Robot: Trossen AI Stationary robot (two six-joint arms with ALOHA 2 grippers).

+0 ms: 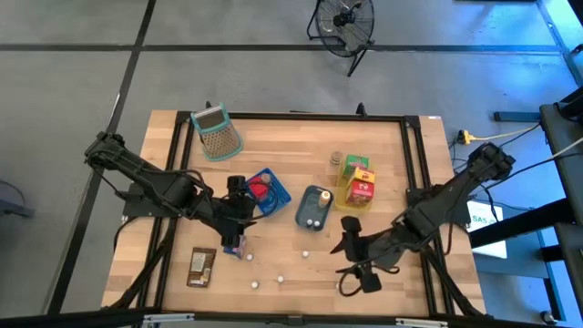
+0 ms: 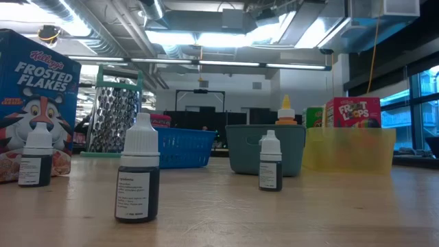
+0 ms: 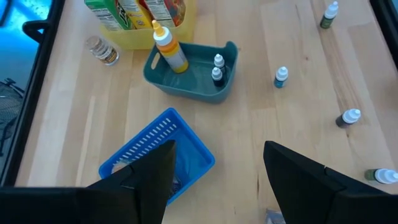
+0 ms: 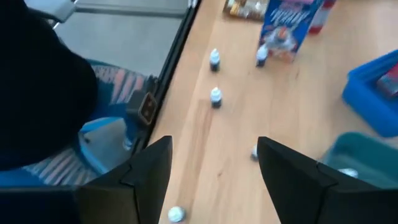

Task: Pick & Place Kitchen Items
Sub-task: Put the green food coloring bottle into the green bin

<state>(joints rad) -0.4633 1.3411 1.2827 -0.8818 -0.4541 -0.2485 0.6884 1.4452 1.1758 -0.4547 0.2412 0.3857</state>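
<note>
I see both grippers spread and empty: the left gripper (image 1: 239, 230) hangs left of centre beside the blue basket (image 1: 271, 193), the right gripper (image 1: 351, 260) at lower right. Small dropper bottles (image 1: 306, 254) stand scattered along the lower table (image 1: 273, 137). They look light and narrow, so I fear a finger could knock one over.

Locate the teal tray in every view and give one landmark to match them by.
High view: teal tray right of centre, beside the blue basket.
Low view: centre, behind a small bottle.
Left wrist view: upper middle, holding bottles.
Right wrist view: lower right corner.
Shared landmark: the blue basket next to it.
</note>
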